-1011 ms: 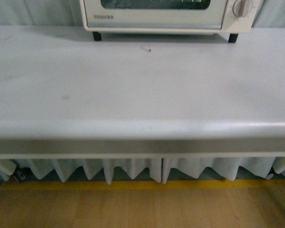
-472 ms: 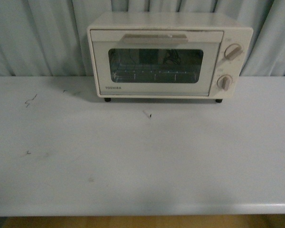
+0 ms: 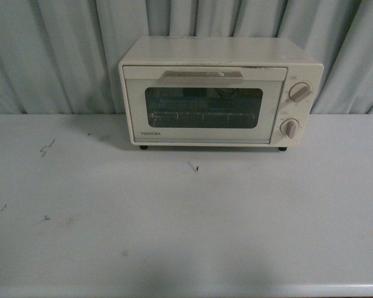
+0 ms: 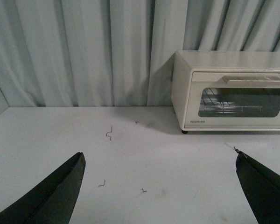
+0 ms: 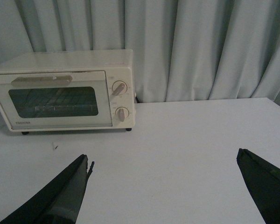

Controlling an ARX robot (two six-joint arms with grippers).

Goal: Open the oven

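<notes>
The cream-white Toshiba oven (image 3: 221, 92) stands at the back of the white table (image 3: 186, 236), against the curtain. Its glass door is shut, with a flat bar handle (image 3: 202, 76) along the top and two beige knobs (image 3: 298, 93) on the right. A wire rack shows behind the glass. The oven also shows in the left wrist view (image 4: 231, 91) and the right wrist view (image 5: 63, 91). My left gripper (image 4: 158, 158) is open and empty, well short of the oven. My right gripper (image 5: 163, 158) is open and empty, also well short. Neither gripper shows in the front view.
A pale pleated curtain (image 3: 56, 56) hangs behind the table. Small dark scraps (image 3: 46, 148) lie on the table's left part, and one scrap (image 3: 193, 166) lies just in front of the oven. The table's front edge (image 3: 186, 290) runs along the bottom of the front view.
The front view has tilted upward: a second ago it showed the table's front edge and floor, now the whole oven and curtain. The oven door stays shut.
</notes>
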